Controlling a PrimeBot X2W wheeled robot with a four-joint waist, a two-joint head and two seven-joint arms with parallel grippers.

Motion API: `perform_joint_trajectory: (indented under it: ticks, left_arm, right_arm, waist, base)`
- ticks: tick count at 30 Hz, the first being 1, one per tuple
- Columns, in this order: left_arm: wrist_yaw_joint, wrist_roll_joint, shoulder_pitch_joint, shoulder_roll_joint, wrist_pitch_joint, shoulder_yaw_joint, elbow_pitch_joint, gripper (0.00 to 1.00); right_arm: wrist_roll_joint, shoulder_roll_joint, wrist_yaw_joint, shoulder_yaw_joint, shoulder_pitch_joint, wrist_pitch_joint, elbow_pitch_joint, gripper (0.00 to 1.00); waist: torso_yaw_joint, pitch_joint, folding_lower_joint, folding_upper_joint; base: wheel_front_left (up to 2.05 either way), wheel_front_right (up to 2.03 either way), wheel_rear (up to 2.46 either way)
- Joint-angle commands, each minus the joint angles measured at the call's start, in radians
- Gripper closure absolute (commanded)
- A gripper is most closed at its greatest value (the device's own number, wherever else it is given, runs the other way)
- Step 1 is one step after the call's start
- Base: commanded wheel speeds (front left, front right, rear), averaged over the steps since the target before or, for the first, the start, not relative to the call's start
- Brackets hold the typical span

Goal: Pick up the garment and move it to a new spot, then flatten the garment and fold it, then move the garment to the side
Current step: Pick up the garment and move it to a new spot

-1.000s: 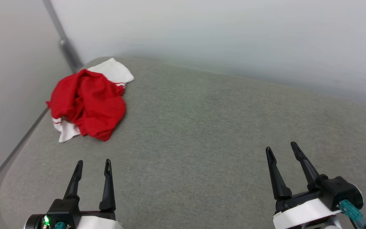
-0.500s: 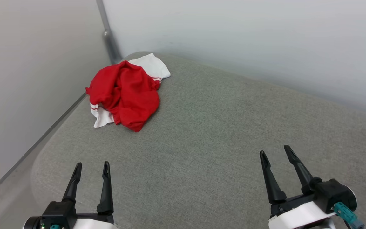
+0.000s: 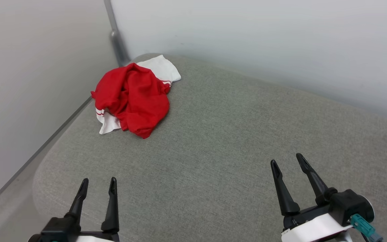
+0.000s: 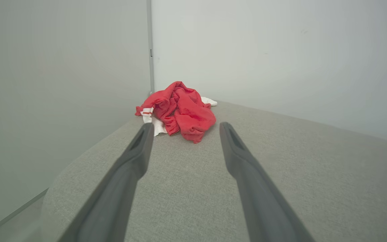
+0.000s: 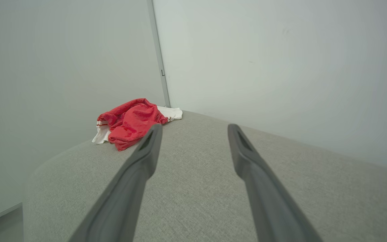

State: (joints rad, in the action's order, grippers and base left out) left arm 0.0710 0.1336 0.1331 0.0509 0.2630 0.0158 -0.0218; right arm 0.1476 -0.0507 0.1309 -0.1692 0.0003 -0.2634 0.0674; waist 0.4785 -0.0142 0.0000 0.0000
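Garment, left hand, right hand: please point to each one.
garment (image 3: 134, 97), head view, on the red crumpled middle.
left hand (image 3: 99, 180), head view, midway between its open fingertips.
right hand (image 3: 286, 158), head view, midway between its open fingertips.

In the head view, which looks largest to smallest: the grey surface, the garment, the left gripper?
1. grey surface
2. garment
3. left gripper, cut off by the frame edge and nearest the camera, so less sure
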Motion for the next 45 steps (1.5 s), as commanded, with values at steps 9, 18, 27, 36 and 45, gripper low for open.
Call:
perform_joint_trajectory:
  ticks: [9,18,27,36,45]
  left_arm:
    - [0.026,0.071,-0.081,-0.001,0.003,0.048,0.038,0.0]
    - [0.058,0.175,-0.36,0.118,0.001,0.057,0.216,0.0]
    - [0.059,0.561,-0.744,0.503,-0.283,-0.069,0.377,0.0]
    - [0.059,0.842,-0.921,0.737,-0.768,-0.197,0.507,0.0]
    - [0.059,0.934,-0.977,0.807,-0.976,-0.241,0.62,0.0]
  right_arm:
    - [-0.057,0.001,0.0,0.005,-0.054,-0.002,-0.034,0.0]
    - [-0.14,0.0,0.0,0.007,-0.133,-0.002,-0.087,0.0]
    - [-0.174,0.0,0.0,0.003,-0.178,-0.002,-0.136,0.0]
    - [-0.159,0.0,0.0,-0.059,-0.199,-0.002,-0.151,0.0]
    - [-0.153,-0.001,0.0,-0.08,-0.209,-0.002,-0.162,0.0]
  waist:
    - [-0.073,-0.129,0.0,0.0]
    - [-0.164,-0.335,0.0,0.0]
    - [-0.257,-0.502,0.0,0.0]
    - [-0.338,-0.594,0.0,0.0]
    - [-0.394,-0.653,0.0,0.0]
  base:
    - [0.0,0.0,0.0]
    - [0.0,0.0,0.0]
    - [0.0,0.0,0.0]
    - [0.0,0.0,0.0]
    - [0.0,0.0,0.0]
